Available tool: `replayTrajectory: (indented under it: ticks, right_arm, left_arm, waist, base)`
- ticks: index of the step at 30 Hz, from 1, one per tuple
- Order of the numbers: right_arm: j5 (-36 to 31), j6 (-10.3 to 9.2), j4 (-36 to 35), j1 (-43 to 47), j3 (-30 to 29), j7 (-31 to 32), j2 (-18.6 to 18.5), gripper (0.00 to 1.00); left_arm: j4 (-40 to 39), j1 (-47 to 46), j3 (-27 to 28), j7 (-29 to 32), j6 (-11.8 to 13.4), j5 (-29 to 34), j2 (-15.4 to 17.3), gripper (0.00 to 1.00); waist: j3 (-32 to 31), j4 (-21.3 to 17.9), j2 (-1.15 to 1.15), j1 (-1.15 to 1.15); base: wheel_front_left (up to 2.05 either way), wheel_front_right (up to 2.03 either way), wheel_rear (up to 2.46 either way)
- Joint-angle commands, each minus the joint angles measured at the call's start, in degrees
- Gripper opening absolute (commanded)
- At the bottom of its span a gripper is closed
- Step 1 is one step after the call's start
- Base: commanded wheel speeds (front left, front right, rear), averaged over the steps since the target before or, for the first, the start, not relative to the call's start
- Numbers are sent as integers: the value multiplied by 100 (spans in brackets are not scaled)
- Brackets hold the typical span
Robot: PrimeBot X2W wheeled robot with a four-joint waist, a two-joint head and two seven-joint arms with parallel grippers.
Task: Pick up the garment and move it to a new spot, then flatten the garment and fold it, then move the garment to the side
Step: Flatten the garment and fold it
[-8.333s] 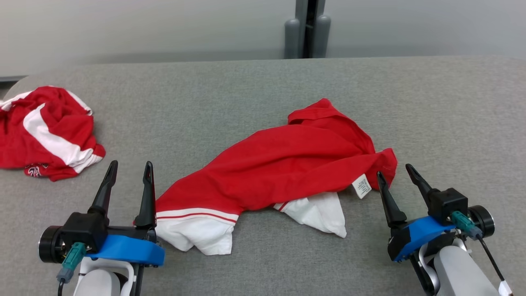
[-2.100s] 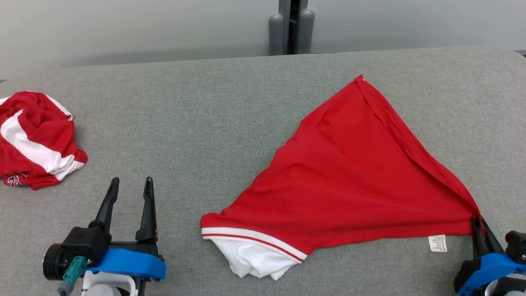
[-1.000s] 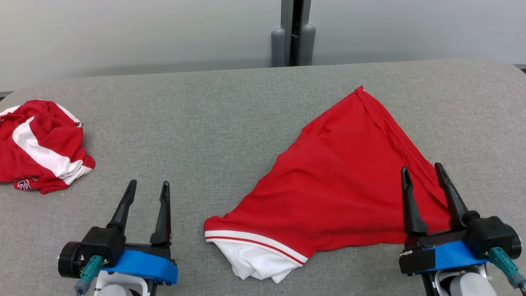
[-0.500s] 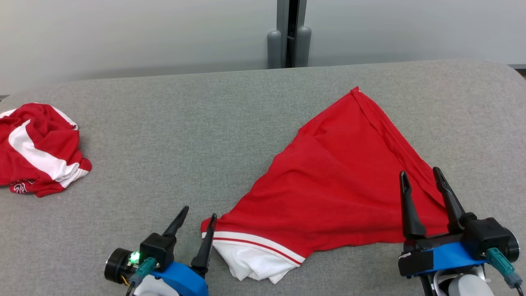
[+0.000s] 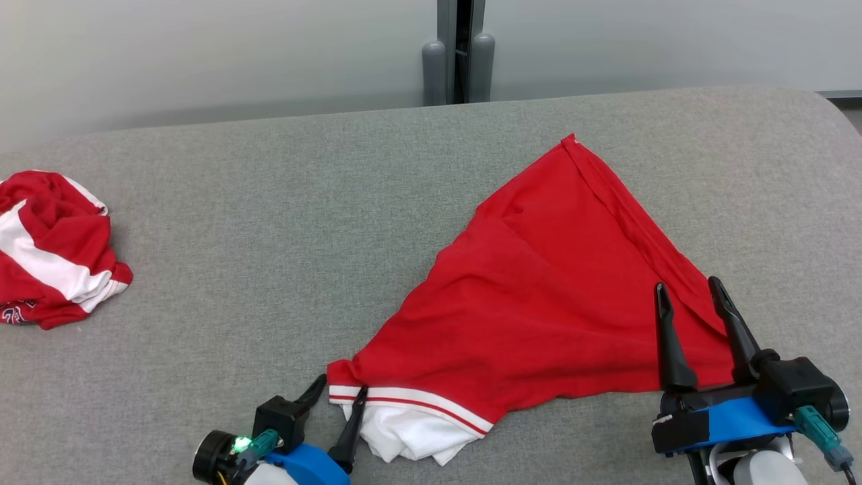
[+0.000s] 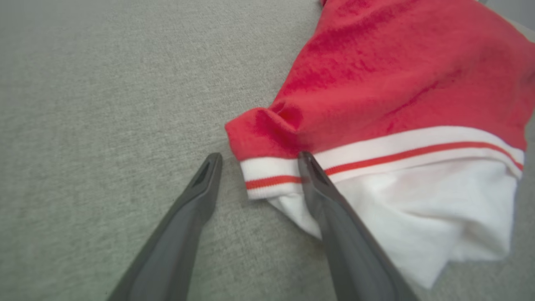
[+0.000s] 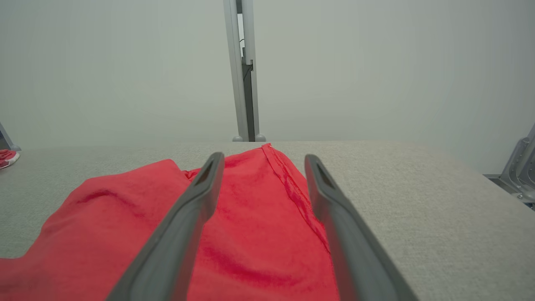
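Observation:
The garment (image 5: 539,296) is a red shirt with a white, red-striped cuff, spread in a rough triangle on the grey table (image 5: 283,222). My left gripper (image 5: 340,387) stands open at its near-left corner, one finger on the bare table, the other over the striped cuff (image 6: 271,177). In the left wrist view the left gripper (image 6: 259,158) straddles that cuff's edge without pinching it. My right gripper (image 5: 687,286) hovers open above the garment's (image 7: 250,234) near-right corner, holding nothing. The right wrist view has the right gripper (image 7: 261,158) pointing along the shirt's seam.
A second red and white garment (image 5: 47,249) lies crumpled at the table's far left. A grey post (image 5: 458,50) rises behind the table's far edge. Bare table stretches between the two garments.
My left gripper has travelled right and down to the garment's striped corner, staying open. The right gripper has risen a little. The head camera has shifted slightly.

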Motion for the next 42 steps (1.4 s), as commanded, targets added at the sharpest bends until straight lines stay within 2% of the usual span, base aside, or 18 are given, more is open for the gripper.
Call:
replayTrajectory:
  ticks: [1, 7, 17, 25, 33, 42]
  right_arm:
    - [23, -6, 17, -19, 1, -2, 29, 100]
    - [21, -6, -7, 34, -69, -2, 30, 100]
    - [48, -5, 26, 119, -106, -2, 31, 100]
    - [65, -6, 57, 89, -53, -2, 36, 100]
    - [84, -6, 74, -53, -59, -1, 38, 100]
    - [18, -5, 21, -282, -53, -2, 28, 100]
  left_arm:
    - [117, -93, -170, 17, -25, -124, -3, 0]
    - [-195, -255, -137, 10, -18, -321, 87, 0]
    - [-1278, -15, 241, 9, 131, -211, 370, 0]
    - [-1700, 81, 320, 9, 197, -133, 558, 0]
    - [-1813, -96, 251, 8, 181, -122, 541, 0]
    - [-1493, -687, 195, 9, 104, -96, 521, 0]
  waist:
    - [5, -18, 0, 0]
    - [-24, 15, 0, 0]
    - [-127, 273, 0, 0]
    - [-121, 333, 0, 0]
    - [51, 159, 0, 0]
    - [453, -241, 0, 0]
  base:
    - [0, 0, 0]
    - [0, 0, 0]
    - [0, 0, 0]
    - [0, 0, 0]
    - [0, 0, 0]
    - [0, 0, 0]
